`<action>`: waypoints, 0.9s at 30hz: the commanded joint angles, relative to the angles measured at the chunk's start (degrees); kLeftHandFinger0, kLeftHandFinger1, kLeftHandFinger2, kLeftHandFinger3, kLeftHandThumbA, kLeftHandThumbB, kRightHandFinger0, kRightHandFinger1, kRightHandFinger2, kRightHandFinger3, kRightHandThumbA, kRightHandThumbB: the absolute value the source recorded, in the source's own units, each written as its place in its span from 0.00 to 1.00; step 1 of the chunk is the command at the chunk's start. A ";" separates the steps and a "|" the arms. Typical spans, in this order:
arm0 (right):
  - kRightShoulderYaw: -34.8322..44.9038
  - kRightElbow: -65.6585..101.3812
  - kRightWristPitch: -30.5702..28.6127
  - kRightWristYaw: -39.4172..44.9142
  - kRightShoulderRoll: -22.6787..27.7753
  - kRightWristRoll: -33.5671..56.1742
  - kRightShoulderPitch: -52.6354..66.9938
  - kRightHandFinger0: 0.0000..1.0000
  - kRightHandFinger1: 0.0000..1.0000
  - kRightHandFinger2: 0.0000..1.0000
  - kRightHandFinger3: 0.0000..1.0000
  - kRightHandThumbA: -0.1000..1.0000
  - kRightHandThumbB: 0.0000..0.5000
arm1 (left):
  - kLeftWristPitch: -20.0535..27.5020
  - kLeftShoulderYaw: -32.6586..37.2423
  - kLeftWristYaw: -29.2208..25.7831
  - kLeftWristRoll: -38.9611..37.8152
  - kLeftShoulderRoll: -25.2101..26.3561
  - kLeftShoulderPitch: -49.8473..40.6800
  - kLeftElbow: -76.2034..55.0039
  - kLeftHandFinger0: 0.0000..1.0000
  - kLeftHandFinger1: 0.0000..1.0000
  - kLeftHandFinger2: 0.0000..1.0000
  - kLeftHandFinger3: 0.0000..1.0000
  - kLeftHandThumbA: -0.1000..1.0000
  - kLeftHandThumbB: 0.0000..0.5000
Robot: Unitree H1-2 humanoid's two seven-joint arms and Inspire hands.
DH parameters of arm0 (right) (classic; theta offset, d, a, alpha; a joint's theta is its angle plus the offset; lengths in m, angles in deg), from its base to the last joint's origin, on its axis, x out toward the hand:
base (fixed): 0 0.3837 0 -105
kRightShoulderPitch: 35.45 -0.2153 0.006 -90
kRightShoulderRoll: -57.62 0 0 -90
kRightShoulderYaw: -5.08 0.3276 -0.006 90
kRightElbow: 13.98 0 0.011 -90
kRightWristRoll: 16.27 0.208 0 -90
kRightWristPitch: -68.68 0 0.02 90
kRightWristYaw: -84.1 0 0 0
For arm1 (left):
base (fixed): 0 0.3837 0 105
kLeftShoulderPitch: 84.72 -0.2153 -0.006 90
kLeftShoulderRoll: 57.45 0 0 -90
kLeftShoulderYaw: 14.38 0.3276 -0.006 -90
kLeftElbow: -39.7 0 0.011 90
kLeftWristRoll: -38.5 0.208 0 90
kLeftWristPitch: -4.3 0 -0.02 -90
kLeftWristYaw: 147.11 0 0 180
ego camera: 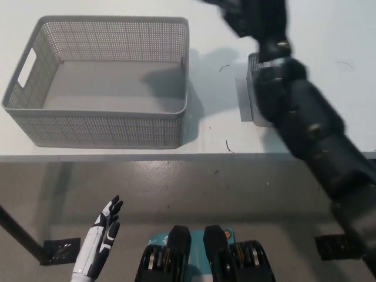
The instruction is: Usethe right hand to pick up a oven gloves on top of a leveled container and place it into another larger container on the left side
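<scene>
A white table [211, 141] fills the upper half of the head view, its front edge running straight across the picture; below that edge lies a grey, glossy floor [176, 188] with a dark table leg at the lower left and a dark foot plate [335, 247] at the lower right. The large grey mesh container [100, 88] sits on the table's left part, long axis running left to right, a handle slot in its left end wall, its bare floor showing inside. The black right arm [311, 135] comes up from the lower right and crosses the table diagonally toward the top middle, covering most of the small grey container [254, 88], of which only the left wall and a strip of the flat base beneath it show. The right hand [247, 14] is blurred at the top edge, above the gap between the 2 containers; whether its fingers are spread or closed on anything cannot be told. The oven glove cannot be made out anywhere, so neither its place nor its direction can be told. The white left hand [103, 232] rests low at the lower left, over the floor, fingers apart and holding nothing.
</scene>
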 commanded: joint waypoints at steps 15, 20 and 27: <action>-2.58 -16.51 3.17 2.99 -12.54 4.67 -16.66 0.00 0.00 0.51 0.26 0.00 0.37 | 2.23 0.88 -0.70 1.36 0.81 -0.31 -1.37 1.00 1.00 1.00 1.00 1.00 0.07; 0.12 -17.06 15.58 15.71 -14.53 7.96 -18.63 0.72 1.00 1.00 1.00 0.24 0.67 | 2.23 1.65 -1.73 2.01 1.22 0.02 -0.95 1.00 1.00 1.00 1.00 1.00 0.06; 6.55 -14.02 18.18 32.96 -13.50 15.48 -19.85 1.00 1.00 1.00 1.00 0.70 0.96 | 2.23 2.46 -2.31 2.05 1.85 -0.15 -1.05 1.00 1.00 0.98 1.00 1.00 0.03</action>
